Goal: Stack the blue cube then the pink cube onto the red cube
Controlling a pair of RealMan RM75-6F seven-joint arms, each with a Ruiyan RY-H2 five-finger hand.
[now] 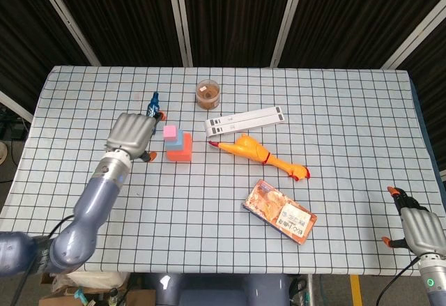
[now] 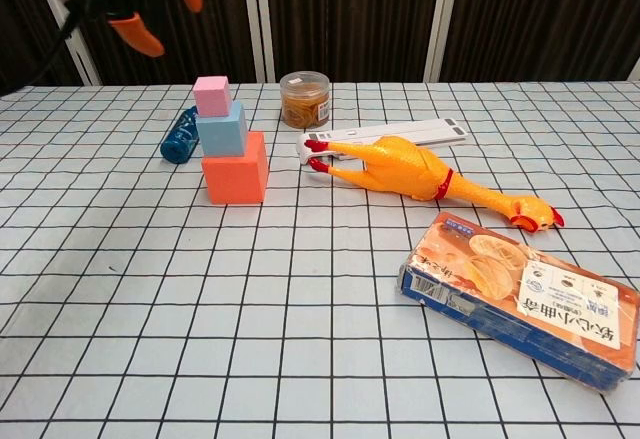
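On the red cube (image 2: 236, 168) (image 1: 180, 154) stands the blue cube (image 2: 222, 128) (image 1: 180, 139), and the pink cube (image 2: 211, 95) (image 1: 169, 132) tops the stack. My left hand (image 1: 130, 136) (image 2: 135, 4) hangs raised to the left of the stack, apart from it, fingers spread and holding nothing. At the table's near right corner my right hand (image 1: 415, 226) rests empty with fingers apart; only the head view shows it.
A blue bottle (image 2: 180, 135) lies just left of and behind the stack. A round jar (image 2: 305, 99), a white strip (image 2: 400, 135), a rubber chicken (image 2: 420, 174) and a snack box (image 2: 520, 297) lie to the right on the checked cloth.
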